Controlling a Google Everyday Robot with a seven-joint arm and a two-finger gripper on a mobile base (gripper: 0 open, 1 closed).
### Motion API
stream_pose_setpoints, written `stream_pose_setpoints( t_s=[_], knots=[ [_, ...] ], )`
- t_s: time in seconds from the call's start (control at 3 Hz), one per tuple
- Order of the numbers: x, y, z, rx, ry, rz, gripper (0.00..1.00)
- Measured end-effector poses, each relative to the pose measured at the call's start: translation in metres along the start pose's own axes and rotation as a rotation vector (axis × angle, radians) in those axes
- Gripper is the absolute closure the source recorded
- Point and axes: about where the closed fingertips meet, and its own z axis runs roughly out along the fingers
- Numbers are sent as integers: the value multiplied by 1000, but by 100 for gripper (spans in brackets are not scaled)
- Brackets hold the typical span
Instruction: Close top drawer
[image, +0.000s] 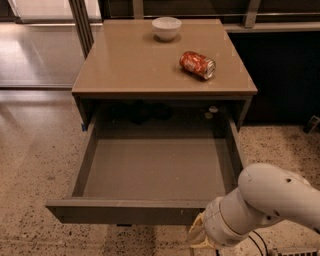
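The top drawer is a wide, shallow dark-grey drawer pulled fully out of the cabinet toward me; its inside is empty. My white arm comes in from the lower right. My gripper is at the bottom edge of the view, just below and in front of the right end of the drawer's front panel. Only its pale tips show; the rest is hidden behind the arm's wrist.
The brown cabinet top carries a white bowl at the back and a red soda can lying on its side to the right. Speckled floor surrounds the cabinet. A dark wall stands at the right.
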Motion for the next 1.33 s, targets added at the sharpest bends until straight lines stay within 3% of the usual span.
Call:
stream_pose_setpoints(
  t_s=[0.33,1.33],
  knots=[
    [-8,-32,11,52,-82,50,100],
    [-14,-43,14,61,-108,54,100]
  ],
)
